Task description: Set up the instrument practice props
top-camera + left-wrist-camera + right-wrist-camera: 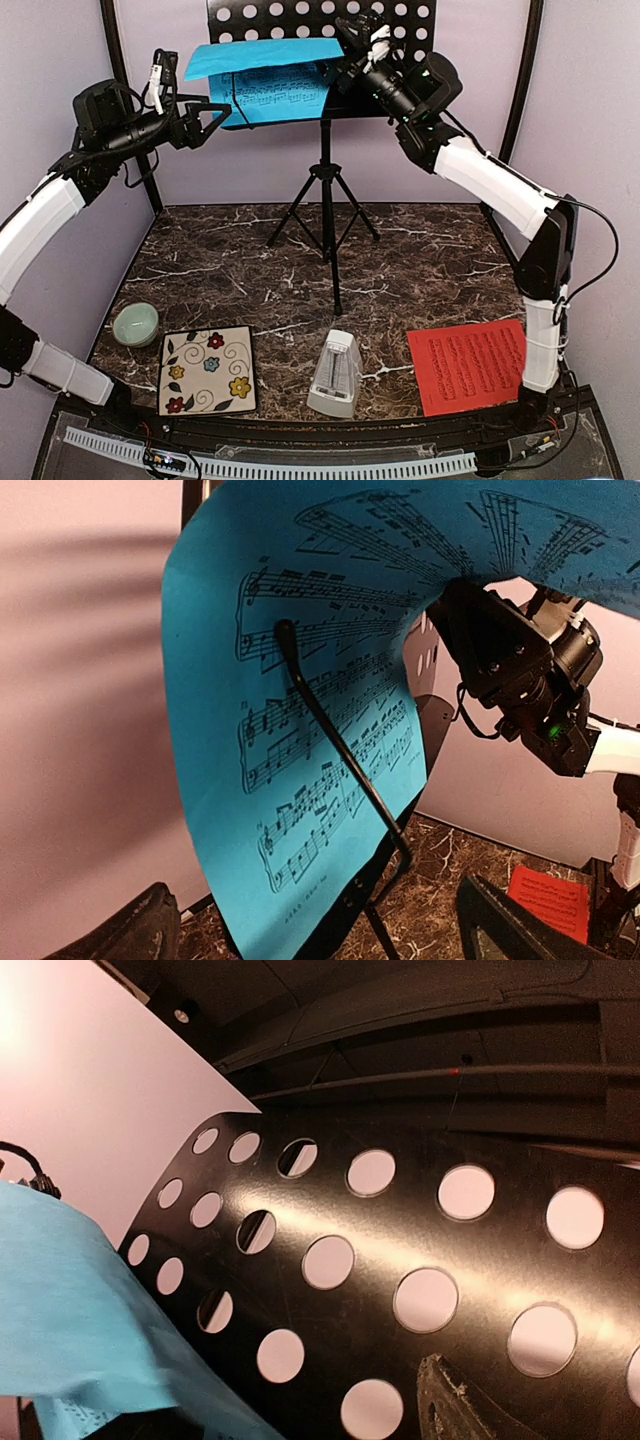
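The black music stand rises at the back of the table, its perforated desk up high. A blue music sheet rests on the desk, its top edge curling forward. My left gripper hangs open just left of the sheet, nothing between its fingers; in the left wrist view the blue sheet sits behind a wire page holder. My right gripper is at the sheet's upper right, open; one finger shows before the desk. A red sheet and a white metronome sit near the front.
A pale green bowl and a flower-patterned tile lie at the front left of the marble table. The stand's tripod legs spread over the back middle. Purple walls close in behind and on both sides.
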Controlling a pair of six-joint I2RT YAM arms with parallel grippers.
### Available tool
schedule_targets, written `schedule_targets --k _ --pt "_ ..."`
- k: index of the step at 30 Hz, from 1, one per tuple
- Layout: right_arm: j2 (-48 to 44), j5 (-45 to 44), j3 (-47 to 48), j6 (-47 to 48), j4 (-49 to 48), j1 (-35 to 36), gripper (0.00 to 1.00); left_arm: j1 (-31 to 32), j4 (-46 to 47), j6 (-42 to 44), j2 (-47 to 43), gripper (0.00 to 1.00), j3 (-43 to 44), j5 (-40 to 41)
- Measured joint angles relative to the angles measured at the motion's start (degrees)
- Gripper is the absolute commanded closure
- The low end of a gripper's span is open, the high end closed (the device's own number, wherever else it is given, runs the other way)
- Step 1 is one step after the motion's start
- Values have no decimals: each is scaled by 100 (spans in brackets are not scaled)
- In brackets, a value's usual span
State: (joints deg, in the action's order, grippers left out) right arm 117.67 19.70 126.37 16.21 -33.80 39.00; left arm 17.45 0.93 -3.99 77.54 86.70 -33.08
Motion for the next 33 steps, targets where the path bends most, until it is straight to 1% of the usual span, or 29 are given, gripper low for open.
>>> schedule_targets --k 3,7,13,20,27,33 --pt "-225 -2 -446 55 11 11 9 0 52 -33 -282 1 -264 127" --pt "-691 -55 -1209 122 -55 37 4 0 208 -120 -614 1 -682 240" --pt "-1257 -188 -2205 103 -315 39 0 13 376 -210 -942 1 -1364 313" --pt "-1821 -356 -3333 15 -481 39 0 168 398 -205 -1290 1 -2070 564" --pt "-2332 -575 -4227 -170 -527 39 0 761 251 52 -1368 1 -2583 1032" --pt "-2903 -848 -5040 -437 -490 39 0 1001 201 120 -1377 1 -2994 1178"
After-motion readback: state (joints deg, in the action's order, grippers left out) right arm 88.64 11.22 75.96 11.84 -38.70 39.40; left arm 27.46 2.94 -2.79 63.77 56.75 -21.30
